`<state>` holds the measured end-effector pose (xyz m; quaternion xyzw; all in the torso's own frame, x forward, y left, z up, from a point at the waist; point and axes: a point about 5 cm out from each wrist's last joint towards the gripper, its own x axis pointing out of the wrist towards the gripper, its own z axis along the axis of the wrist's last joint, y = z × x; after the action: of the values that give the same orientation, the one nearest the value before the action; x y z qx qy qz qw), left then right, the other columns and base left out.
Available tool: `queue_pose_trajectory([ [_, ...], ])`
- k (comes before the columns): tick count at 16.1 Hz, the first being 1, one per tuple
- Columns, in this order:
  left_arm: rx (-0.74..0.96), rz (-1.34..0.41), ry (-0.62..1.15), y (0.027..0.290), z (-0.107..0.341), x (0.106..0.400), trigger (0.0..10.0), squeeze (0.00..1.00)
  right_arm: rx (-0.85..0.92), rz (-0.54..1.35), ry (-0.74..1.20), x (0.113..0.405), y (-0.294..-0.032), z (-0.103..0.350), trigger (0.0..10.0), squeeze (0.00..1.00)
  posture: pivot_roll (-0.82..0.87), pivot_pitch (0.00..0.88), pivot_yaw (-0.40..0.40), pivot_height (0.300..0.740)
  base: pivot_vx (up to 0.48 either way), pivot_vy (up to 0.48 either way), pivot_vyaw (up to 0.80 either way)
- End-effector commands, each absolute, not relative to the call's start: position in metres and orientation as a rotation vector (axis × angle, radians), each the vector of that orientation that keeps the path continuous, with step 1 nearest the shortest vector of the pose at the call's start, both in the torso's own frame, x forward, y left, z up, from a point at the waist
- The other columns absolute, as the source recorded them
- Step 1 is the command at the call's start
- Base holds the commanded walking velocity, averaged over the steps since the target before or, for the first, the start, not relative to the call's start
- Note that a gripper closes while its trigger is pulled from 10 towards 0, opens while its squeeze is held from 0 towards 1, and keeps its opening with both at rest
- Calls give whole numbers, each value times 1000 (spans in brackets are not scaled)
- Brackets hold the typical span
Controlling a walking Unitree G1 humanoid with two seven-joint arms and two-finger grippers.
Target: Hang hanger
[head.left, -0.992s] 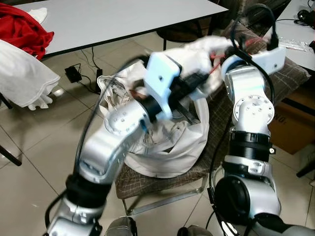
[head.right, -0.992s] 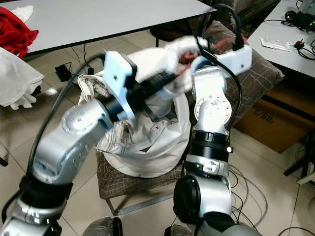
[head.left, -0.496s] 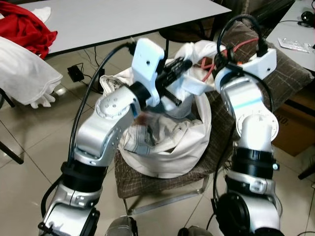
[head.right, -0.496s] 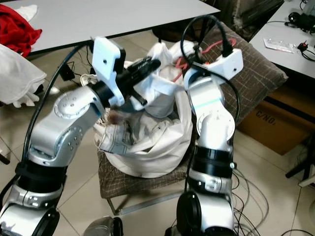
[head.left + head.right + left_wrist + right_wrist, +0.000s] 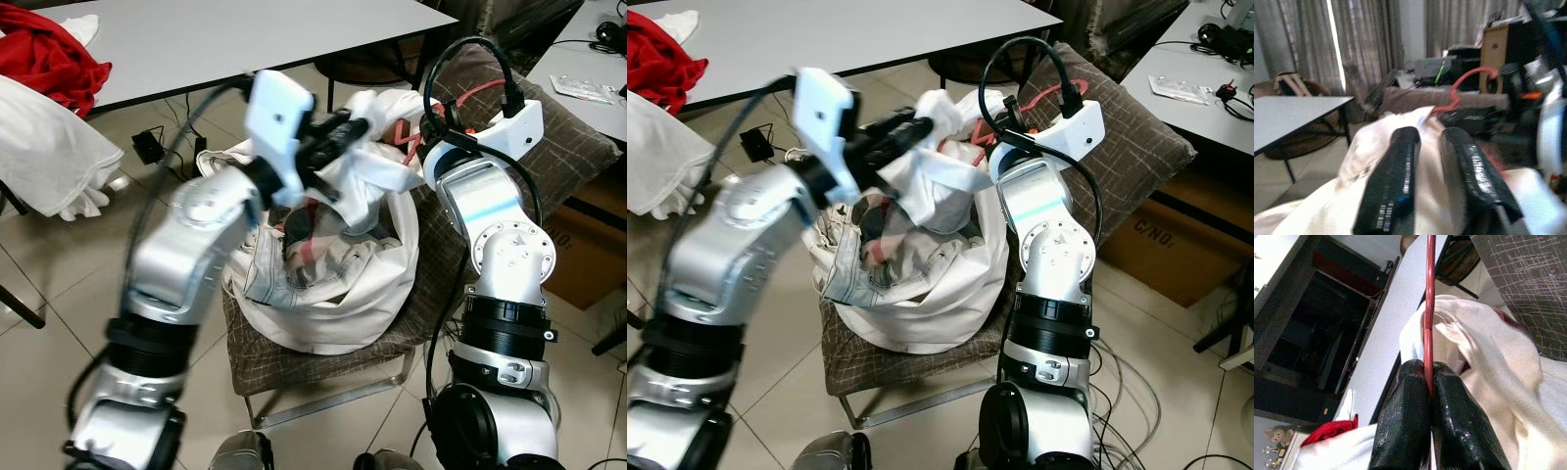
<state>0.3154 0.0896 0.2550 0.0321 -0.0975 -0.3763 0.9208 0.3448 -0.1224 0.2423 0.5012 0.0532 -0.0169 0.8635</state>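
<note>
A red wire hanger [image 5: 1429,308] runs between the fingers of my right gripper [image 5: 1428,366], which is shut on it above the laundry bag. Its red hook [image 5: 1464,83] sticks out past a white garment [image 5: 382,176] draped over it. My left gripper [image 5: 358,125] is raised beside it with its black fingers [image 5: 1396,171] closed on the upper edge of that garment [image 5: 940,108]. The garment hangs from both grippers down into the bag.
A big white laundry bag [image 5: 333,304] full of clothes sits on a brown cushioned chair [image 5: 294,367]. Behind is a grey table [image 5: 245,39] with a red cloth [image 5: 49,54]; white cloth [image 5: 49,147] hangs left. A cardboard box [image 5: 578,245] and cables lie right.
The left arm has drawn back from the camera toward the bag's far side. The left arm has swung left and is blurred, lifting the garment's edge.
</note>
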Motion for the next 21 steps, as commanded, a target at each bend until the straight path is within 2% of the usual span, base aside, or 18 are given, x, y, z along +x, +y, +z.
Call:
queue_pose_trajectory([
  [1,65,-772,-209,93,261,315,10000,1000,1053,-26,95,343,-123,246,10000,0,-15,34,-4,740,0,0,0],
  [6,19,-776,-66,105,253,316,10000,1000,1014,-18,88,345,-127,247,10000,0,-11,36,-7,740,0,0,0],
  [7,3,-652,-118,120,262,325,10000,0,902,47,64,344,-128,252,10000,0,-16,36,-4,740,0,0,0],
  [9,13,-392,-228,156,284,336,10000,0,576,229,-48,337,-130,274,10000,0,-19,36,-8,740,0,0,0],
  [10,67,-285,-266,180,294,337,10000,0,467,351,-137,328,-132,294,10000,0,-19,38,-11,740,0,0,0],
  [11,111,-221,-269,198,298,336,10000,0,402,451,-199,318,-134,310,10000,0,-19,38,-14,740,0,0,0],
  [12,126,-204,-263,205,298,336,10000,0,377,489,-220,314,-134,316,10000,0,-19,38,-14,740,0,0,0],
  [13,171,-183,-221,213,294,332,10000,0,303,653,-255,296,-133,331,10000,0,-14,44,-22,740,0,0,0],
  [15,178,-204,-145,210,274,321,10000,0,176,740,-243,284,-136,335,10000,0,-14,47,-22,740,0,0,0],
  [21,199,-234,-67,198,249,300,10000,0,166,814,-218,269,-134,335,10000,0,-26,49,-18,740,-221,0,0],
])
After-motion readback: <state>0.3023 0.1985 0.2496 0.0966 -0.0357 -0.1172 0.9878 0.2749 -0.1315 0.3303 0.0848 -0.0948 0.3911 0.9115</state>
